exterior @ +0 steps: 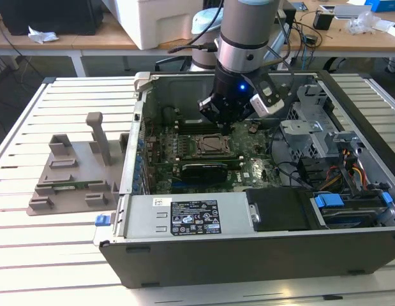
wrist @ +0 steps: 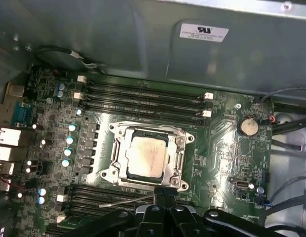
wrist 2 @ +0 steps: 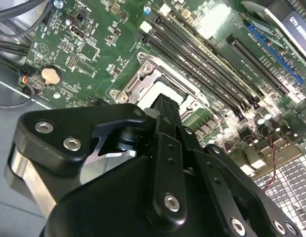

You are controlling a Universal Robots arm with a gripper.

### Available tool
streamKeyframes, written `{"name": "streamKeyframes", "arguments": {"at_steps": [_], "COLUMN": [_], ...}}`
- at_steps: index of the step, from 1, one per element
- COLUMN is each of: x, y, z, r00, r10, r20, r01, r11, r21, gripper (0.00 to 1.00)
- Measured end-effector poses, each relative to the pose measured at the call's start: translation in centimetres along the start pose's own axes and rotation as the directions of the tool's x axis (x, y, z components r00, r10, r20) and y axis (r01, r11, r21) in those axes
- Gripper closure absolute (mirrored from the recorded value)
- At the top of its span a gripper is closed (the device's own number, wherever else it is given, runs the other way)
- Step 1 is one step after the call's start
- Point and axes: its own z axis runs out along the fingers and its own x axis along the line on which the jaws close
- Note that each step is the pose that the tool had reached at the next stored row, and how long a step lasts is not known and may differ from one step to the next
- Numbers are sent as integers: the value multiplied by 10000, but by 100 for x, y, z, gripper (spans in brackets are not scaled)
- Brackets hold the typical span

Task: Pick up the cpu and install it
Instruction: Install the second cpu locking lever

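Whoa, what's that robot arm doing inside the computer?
It is working on the processor. The arm's gripper hangs inside the open computer case, just above the motherboard. The cpu, the shiny silver square, lies in the metal socket frame in the middle of the board, apparently set in place. The gripper hovers close beside the socket. On the table at the exterior view's left stands a grey plastic holder block.

Even indoor light; glare on cpu (wrist: 147, 156).

Shiny metal-topped cpu (wrist: 147, 156)
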Motion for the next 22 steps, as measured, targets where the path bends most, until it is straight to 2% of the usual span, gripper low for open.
{"name": "streamKeyframes", "arguments": {"at_steps": [16, 18, 22], "x": [27, 65, 187], "y": [-148, -157, -153], "z": [167, 203, 278], "r00": [10000, 10000, 10000], "r10": [-12, -20, -33], "r20": [0, -3, -3], "r01": [12, 20, 33], "r11": [10000, 10000, 10000], "r21": [1, 1, -7], "gripper": [89, 89, 89]}}
